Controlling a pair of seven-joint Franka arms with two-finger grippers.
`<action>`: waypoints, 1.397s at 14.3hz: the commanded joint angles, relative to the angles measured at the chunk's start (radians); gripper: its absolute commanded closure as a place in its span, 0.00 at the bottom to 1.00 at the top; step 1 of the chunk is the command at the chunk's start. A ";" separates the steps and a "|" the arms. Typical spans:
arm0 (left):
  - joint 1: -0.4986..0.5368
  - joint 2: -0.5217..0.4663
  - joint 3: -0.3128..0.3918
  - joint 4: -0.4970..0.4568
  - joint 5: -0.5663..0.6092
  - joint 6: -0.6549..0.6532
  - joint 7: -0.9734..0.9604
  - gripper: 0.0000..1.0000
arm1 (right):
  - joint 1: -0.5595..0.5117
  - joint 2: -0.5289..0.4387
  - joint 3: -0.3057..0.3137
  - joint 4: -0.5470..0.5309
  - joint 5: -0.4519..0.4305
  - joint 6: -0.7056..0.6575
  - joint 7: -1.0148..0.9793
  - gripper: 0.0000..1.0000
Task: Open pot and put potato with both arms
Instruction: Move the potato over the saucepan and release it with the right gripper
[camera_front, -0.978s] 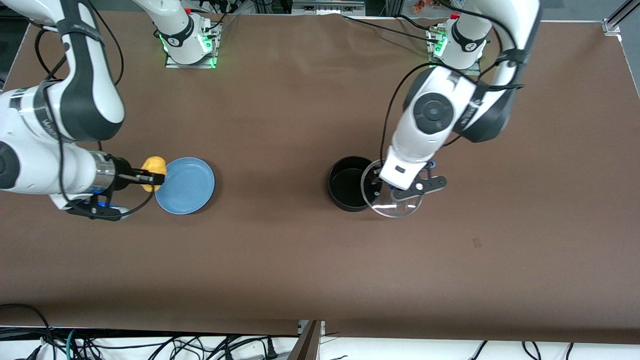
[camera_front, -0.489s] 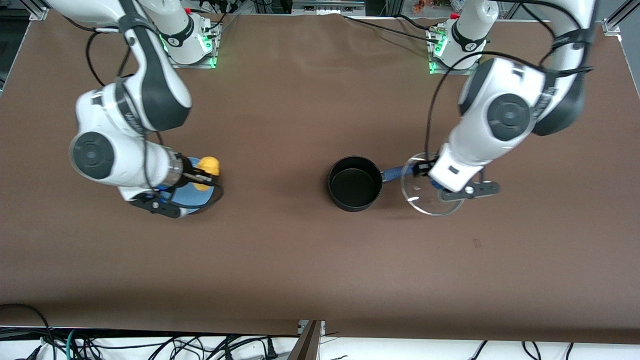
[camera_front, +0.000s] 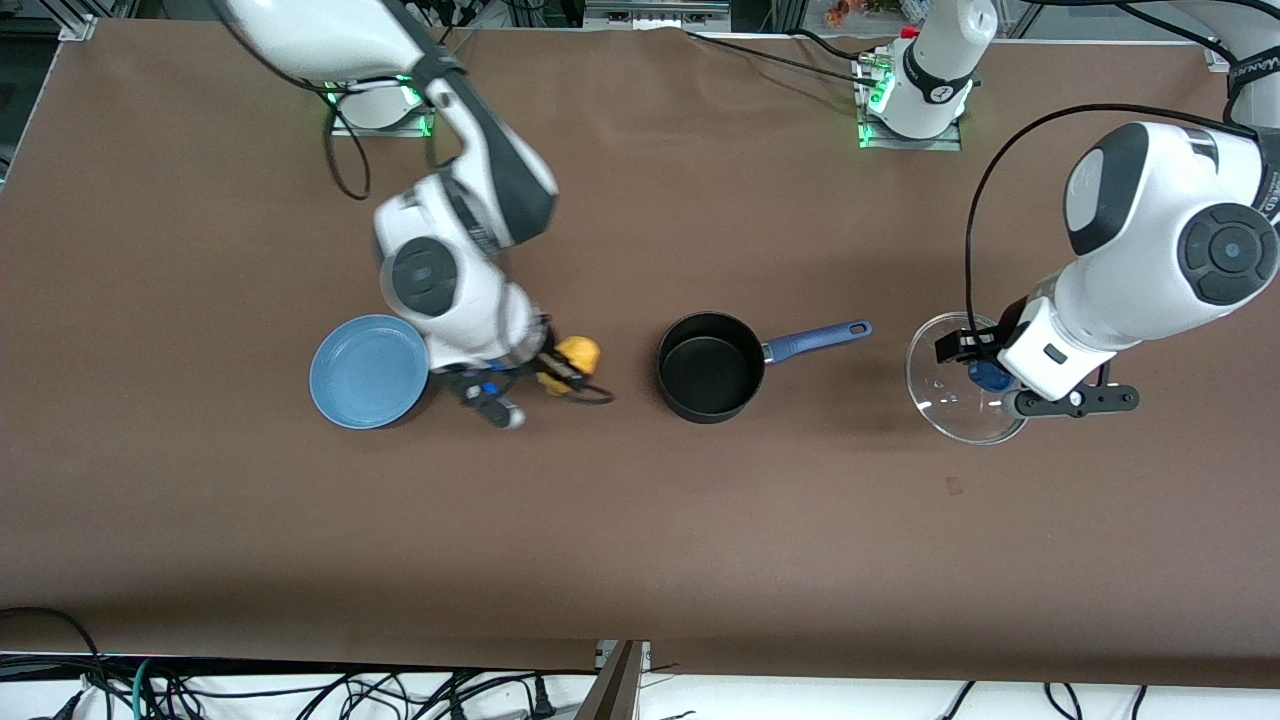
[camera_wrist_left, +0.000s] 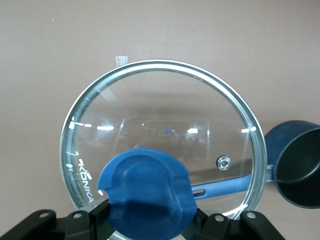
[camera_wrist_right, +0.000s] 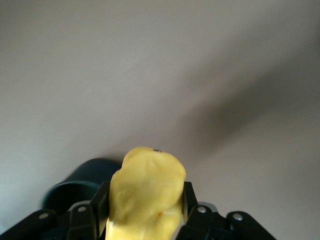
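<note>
Since a second ago the right gripper (camera_front: 562, 376), fingers clamped on the lumpy yellow potato (camera_front: 577, 354), has crossed the flat light-blue plate (camera_front: 368, 371) toward the open black saucepan (camera_front: 710, 379) mid-table, nothing between, though the potato could clip its rim, while the left gripper (camera_front: 975, 362), fingers pinching the blue knob (camera_front: 988, 375), carried the clear glass lid (camera_front: 962, 400) toward the left arm's table edge.

pot (camera_front: 710, 380) between plate (camera_front: 368, 371), lifted lid (camera_front: 962, 392)
</note>
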 joint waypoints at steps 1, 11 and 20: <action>0.025 -0.019 -0.010 -0.040 -0.016 0.035 0.044 0.58 | 0.096 0.059 -0.010 0.024 0.009 0.138 0.197 0.60; 0.087 -0.115 -0.008 -0.379 -0.009 0.360 0.176 0.58 | 0.233 0.145 -0.024 0.024 -0.023 0.345 0.414 0.00; 0.117 -0.144 -0.010 -0.547 0.037 0.543 0.230 0.56 | 0.063 -0.042 -0.113 0.015 -0.009 -0.023 0.029 0.00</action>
